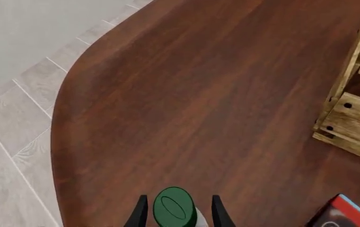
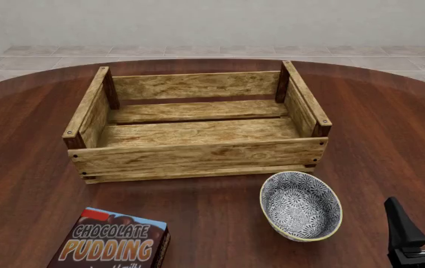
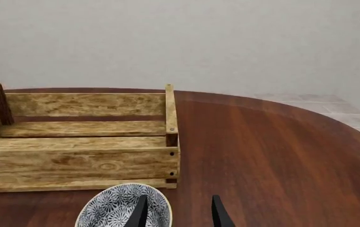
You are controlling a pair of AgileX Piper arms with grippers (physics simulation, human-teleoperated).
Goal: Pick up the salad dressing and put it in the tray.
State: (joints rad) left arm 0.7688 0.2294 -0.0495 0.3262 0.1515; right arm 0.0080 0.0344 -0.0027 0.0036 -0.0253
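The salad dressing (image 1: 174,207) shows only in the left wrist view, as a dark green cap on a white neck. It stands between the fingers of my left gripper (image 1: 178,213), which is open with a small gap on each side of the cap. In the front view the bottle is out of sight, and only a dark sliver of the left arm shows at the bottom left corner. The tray (image 2: 197,155), a light-wood slatted crate, sits in the middle of the table with nothing inside. My right gripper (image 2: 422,222) is open near the front right edge, holding nothing.
A brown chocolate pudding box (image 2: 115,243) lies at the front left, close to the left gripper. A blue-patterned bowl (image 2: 301,205) stands in front of the crate's right corner, just left of the right gripper. The round table's edge (image 1: 57,142) drops to tiled floor.
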